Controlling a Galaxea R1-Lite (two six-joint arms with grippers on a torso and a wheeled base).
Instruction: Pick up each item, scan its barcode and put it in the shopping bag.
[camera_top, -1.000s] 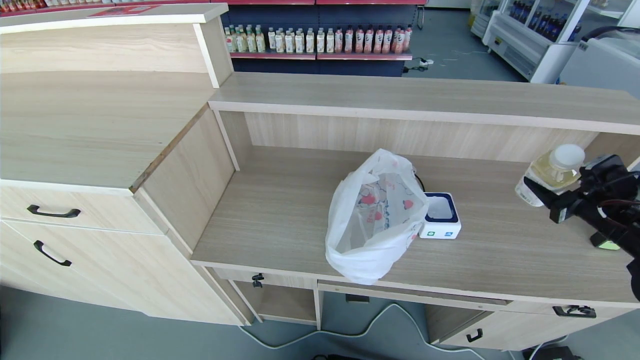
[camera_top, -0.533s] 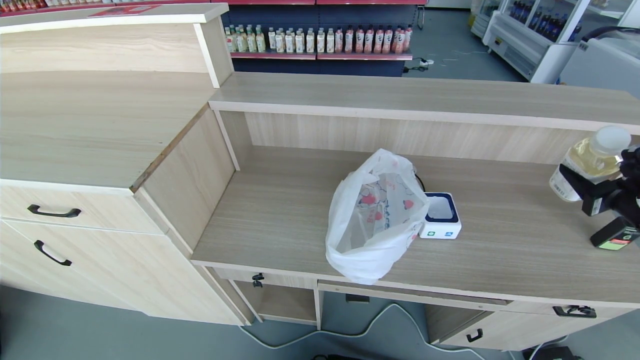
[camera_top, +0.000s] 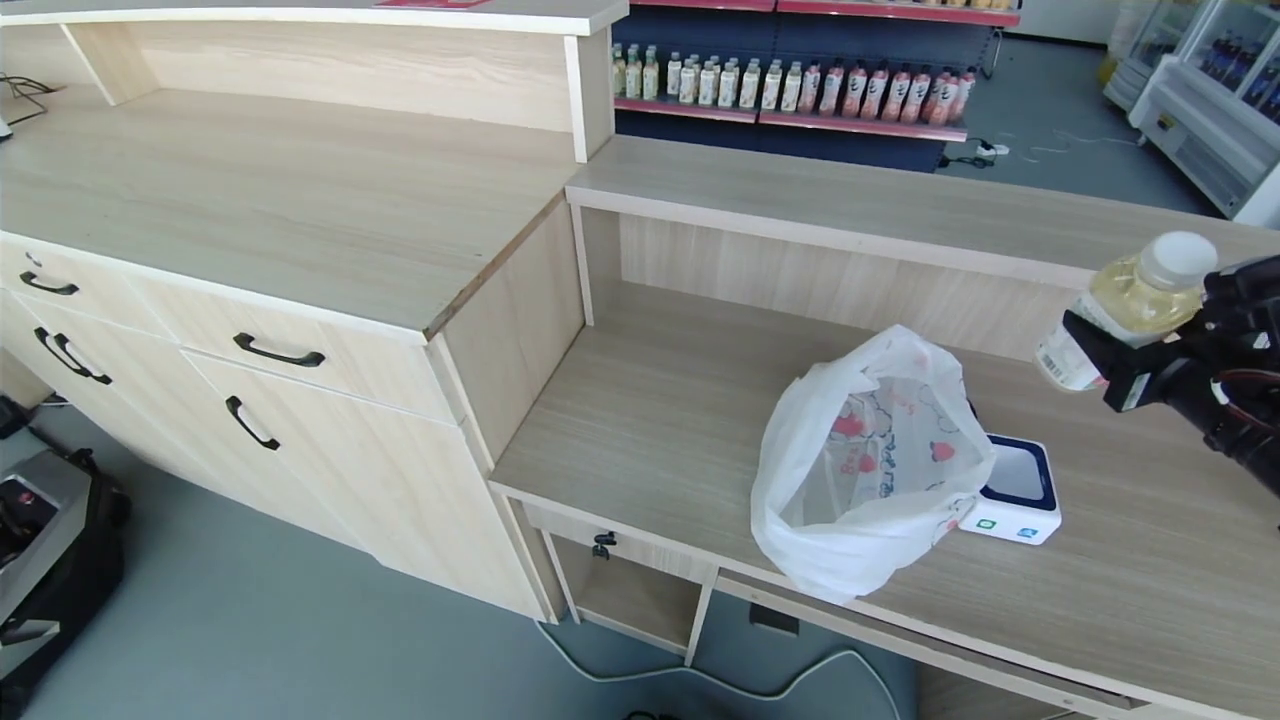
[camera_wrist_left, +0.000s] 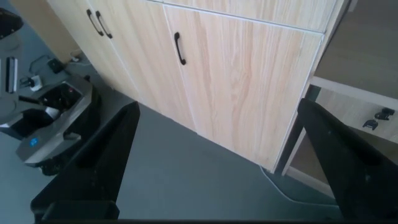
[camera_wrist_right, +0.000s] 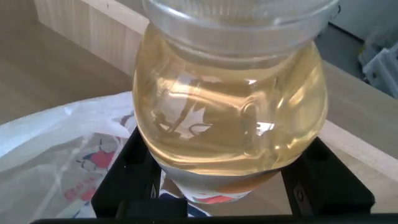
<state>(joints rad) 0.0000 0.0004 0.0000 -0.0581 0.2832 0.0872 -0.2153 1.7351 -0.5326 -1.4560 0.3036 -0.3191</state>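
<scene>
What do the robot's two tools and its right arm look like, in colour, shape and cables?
Both tools are black. The left tool has two long, flat, matte fingers with squared ends. The right tool is blocky, with a small pale label on its side. A thin reddish cable runs along the dark right arm behind it.

Shop — checkout counter, stocked drink shelves, fridges.
</scene>
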